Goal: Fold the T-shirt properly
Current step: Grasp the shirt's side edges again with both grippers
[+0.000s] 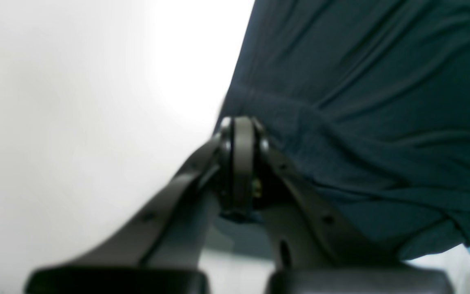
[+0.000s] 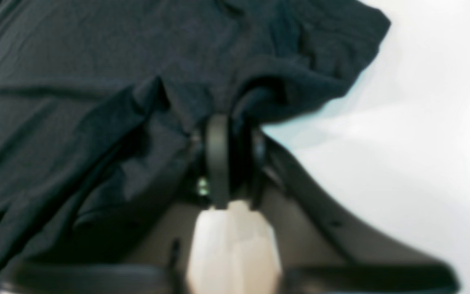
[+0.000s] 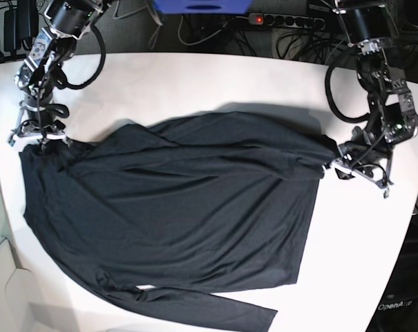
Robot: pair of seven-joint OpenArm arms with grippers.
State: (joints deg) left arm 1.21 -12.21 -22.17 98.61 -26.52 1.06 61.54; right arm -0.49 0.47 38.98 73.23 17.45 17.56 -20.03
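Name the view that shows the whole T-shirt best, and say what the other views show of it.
The base view: it alone shows the whole T-shirt spread on the white table. The left wrist view shows only wrinkled fabric at the shut left gripper; the right wrist view, a bunched edge pinched in the right gripper.

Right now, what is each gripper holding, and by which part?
Both hold the T-shirt. The left gripper is shut on its edge at a hemmed corner; the right gripper pinches a bunched fold at the opposite upper corner.

White table [image 3: 195,83], black cables [image 3: 291,34], power strip [image 3: 285,21]
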